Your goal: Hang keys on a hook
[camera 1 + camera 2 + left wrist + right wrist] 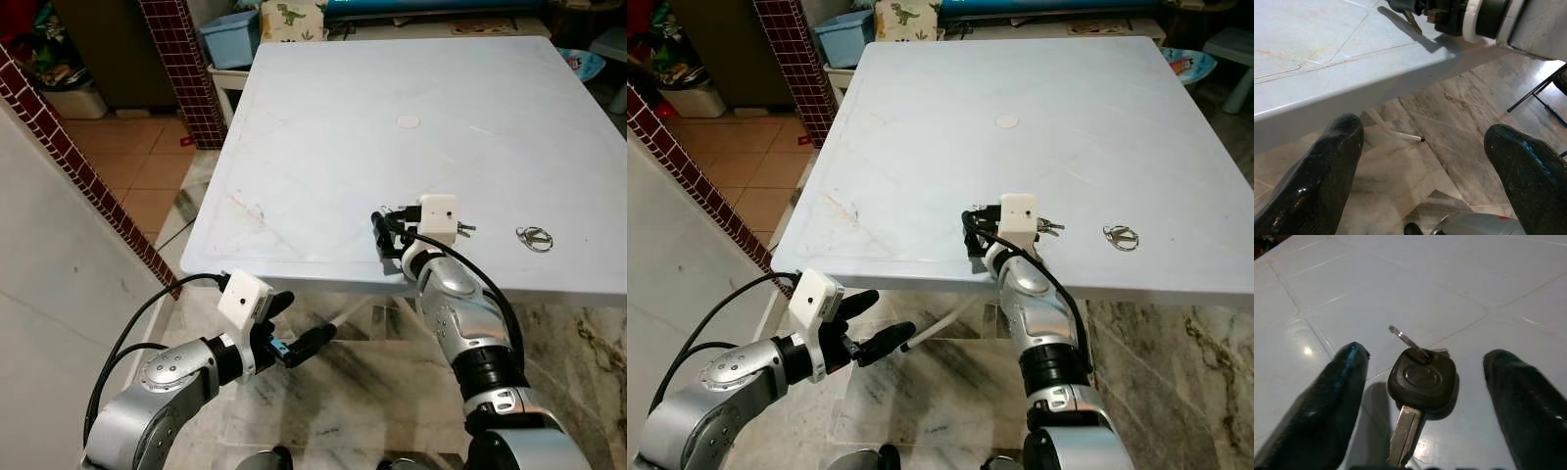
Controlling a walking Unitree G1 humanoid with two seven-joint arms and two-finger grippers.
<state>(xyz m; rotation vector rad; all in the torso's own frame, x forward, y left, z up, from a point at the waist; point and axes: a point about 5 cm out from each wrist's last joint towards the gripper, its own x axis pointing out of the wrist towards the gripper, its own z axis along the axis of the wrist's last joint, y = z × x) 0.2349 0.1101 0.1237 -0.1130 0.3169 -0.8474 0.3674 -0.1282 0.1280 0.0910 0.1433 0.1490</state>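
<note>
— Where is the key against your hand?

— My right hand is down on the white worktop, near its front edge, with both black fingers spread wide. The key lies flat on the worktop between them, touching neither finger. Its black head is midway in the gap, the metal blade runs back toward my wrist, and a thin metal ring juts from the far side of the head.

— And your other hand?

— My left hand hangs just in front of the worktop's front edge, over the marble floor, fingers spread, holding nothing. From that wrist I see the front edge of the worktop and my right wrist above it.

— How many of each thing do you count?

— One key with a black head. One separate metal key ring lying on the worktop, off to my right and well apart from my right hand. One small round white disc farther back, near the middle of the worktop. Two arms, two hands, two fingers each.

— Any containers?

— A blue plastic bin stands on a white stool beyond the worktop's far left corner. I cannot tell what is in it.
</note>
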